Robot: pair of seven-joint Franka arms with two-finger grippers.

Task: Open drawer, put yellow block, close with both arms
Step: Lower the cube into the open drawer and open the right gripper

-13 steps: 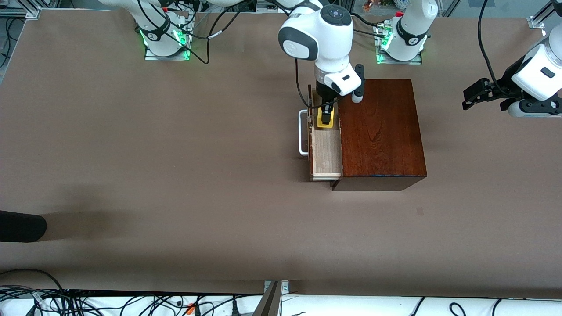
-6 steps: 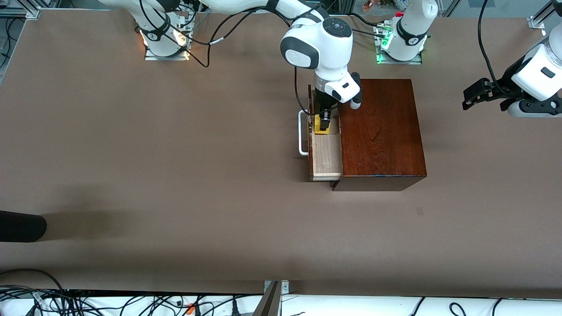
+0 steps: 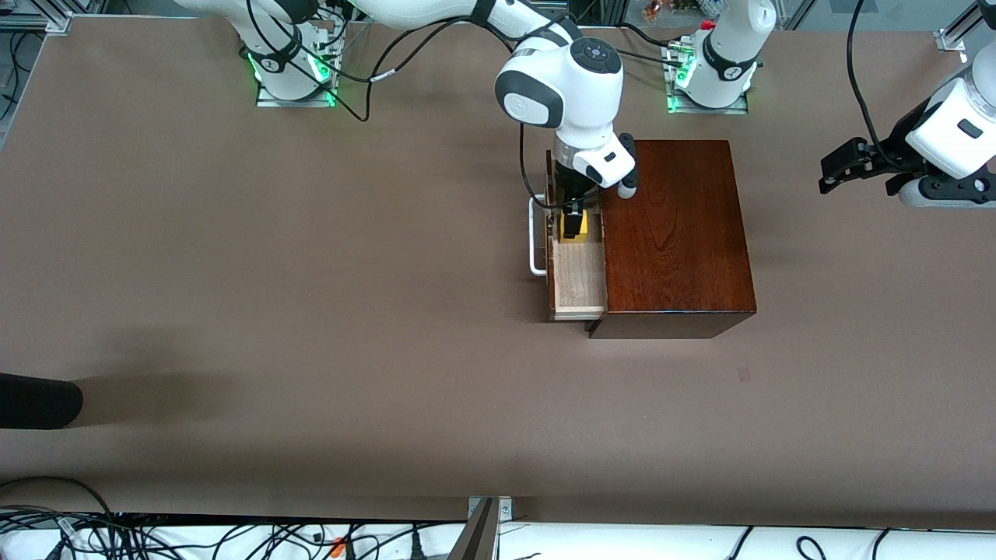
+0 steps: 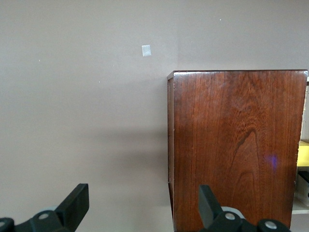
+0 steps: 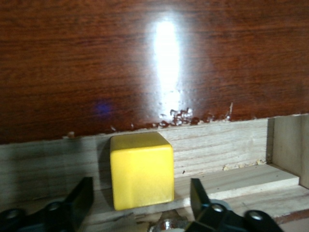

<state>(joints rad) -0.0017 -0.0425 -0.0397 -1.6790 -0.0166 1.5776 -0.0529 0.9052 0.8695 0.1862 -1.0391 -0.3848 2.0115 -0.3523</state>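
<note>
The dark wooden box (image 3: 673, 233) stands mid-table with its drawer (image 3: 577, 284) pulled out toward the right arm's end, white handle (image 3: 535, 237) outward. The yellow block (image 3: 580, 236) rests on the drawer's pale floor against the inner wall (image 5: 141, 170). My right gripper (image 3: 574, 225) is down in the drawer, open, a finger on each side of the block with gaps showing (image 5: 141, 197). My left gripper (image 3: 836, 175) waits open in the air at the left arm's end of the table. In the left wrist view (image 4: 142, 205) it faces the box (image 4: 236, 145).
A black rounded object (image 3: 39, 400) lies at the table's edge at the right arm's end, near the front camera. A small pale mark (image 3: 745, 375) is on the table nearer the front camera than the box. Cables run along the near edge.
My right gripper has come down into the drawer with the yellow block and let go of it; the block now sits on the drawer floor. The left arm has not moved.
</note>
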